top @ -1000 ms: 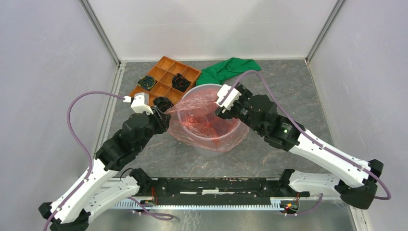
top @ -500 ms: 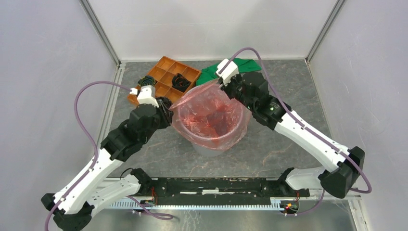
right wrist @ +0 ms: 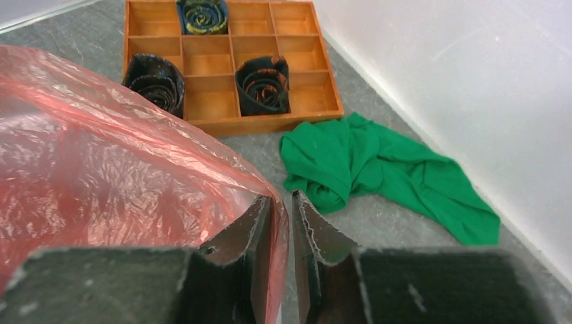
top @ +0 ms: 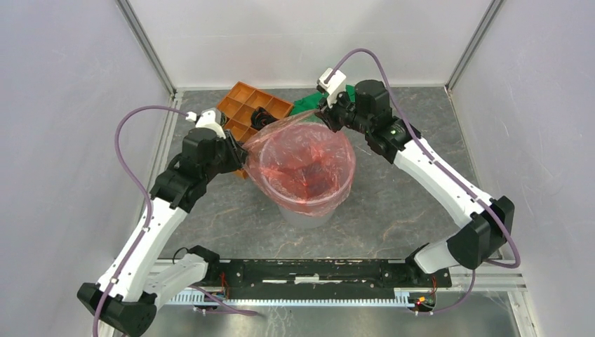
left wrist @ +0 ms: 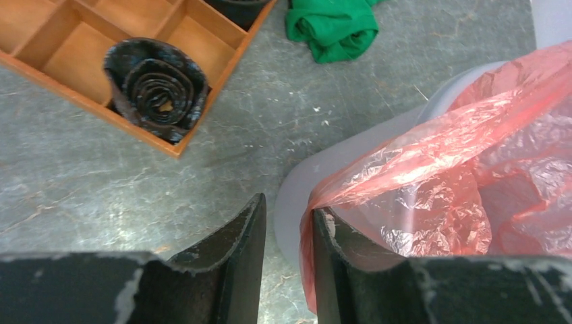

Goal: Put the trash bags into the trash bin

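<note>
Holding red bag (top: 302,165) stretched over bin (top: 306,217). Left tool (left wrist: 289,206) and right tool (right wrist: 281,199) each have its edge over one finger, gaps narrow.

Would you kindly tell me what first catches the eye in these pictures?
A big red-pink trash bag is stretched wide over the round bin at mid-table, its mouth taut between the left arm's fingers and the right arm's fingers. Behind it lie an orange tray with dark rolls and a crumpled green cloth.
</note>
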`<state>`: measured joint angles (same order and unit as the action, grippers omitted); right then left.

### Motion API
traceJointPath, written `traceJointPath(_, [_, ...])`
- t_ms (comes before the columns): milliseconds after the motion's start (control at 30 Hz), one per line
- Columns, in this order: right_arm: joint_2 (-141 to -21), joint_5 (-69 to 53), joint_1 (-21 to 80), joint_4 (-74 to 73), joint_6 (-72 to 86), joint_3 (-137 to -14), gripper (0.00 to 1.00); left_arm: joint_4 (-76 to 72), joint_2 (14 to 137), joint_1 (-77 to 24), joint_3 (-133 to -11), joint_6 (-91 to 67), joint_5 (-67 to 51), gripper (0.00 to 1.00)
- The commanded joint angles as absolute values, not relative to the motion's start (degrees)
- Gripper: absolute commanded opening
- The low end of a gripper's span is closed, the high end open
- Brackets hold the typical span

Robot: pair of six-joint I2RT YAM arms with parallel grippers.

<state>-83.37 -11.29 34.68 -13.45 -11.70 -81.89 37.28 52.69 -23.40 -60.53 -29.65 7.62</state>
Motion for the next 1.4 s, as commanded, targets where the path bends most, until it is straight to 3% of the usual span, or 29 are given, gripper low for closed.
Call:
traceJointPath(0, [-85.11, -18.1, 31.12, -13.99, -7.64, -84.63, 0.23, 32.88, 54.7, -22.61, -61.33, -26.89, 0.57, 0.38])
traceJointPath(167, [-87.37, -22.52, 26.94, -14.87, -2.65, -84.84, 0.24, 31.49, 57.35, -21.98, -61.09, -26.96, -1.73, 0.45])
traceJointPath(533, [-88.31, -29.75, 23.53, -14.46, 0.62, -80.96, 0.26, 26.32, 59.39, -20.58, -55.8, -31.05, -5.46, 0.4])
traceJointPath(867, [-89.66, -28.13, 23.46, -18.07, 4.99, -77.88, 0.29, 23.28, 56.7, -20.3, -48.7, -34.59, -8.85, 0.44])
traceJointPath(967, [-88.34, -27.43, 23.45, -19.23, 4.94, -78.32, 0.4, 23.25, 54.67, -20.3, -47.77, -34.98, -9.58, 0.44])
traceJointPath(1100, [-85.27, -16.56, 23.47, -27.95, 2.17, -83.03, 0.6, 23.57, 52.48, -20.3, -46.46, -35.26, -10.08, 0.45])
traceJointPath(1233, [-75.78, -10.09, 23.53, -30.31, 0.43, -80.99, 0.77, 22.59, 50.31, -20.3, -44.8, -36.22, -11.78, 0.47])
traceJointPath(1367, [-66.04, -9.81, 23.55, -29.81, 1.34, -76.13, 0.87, 22.2, 48.54, -20.29, -43.55, -36.91, -12.69, 0.48])
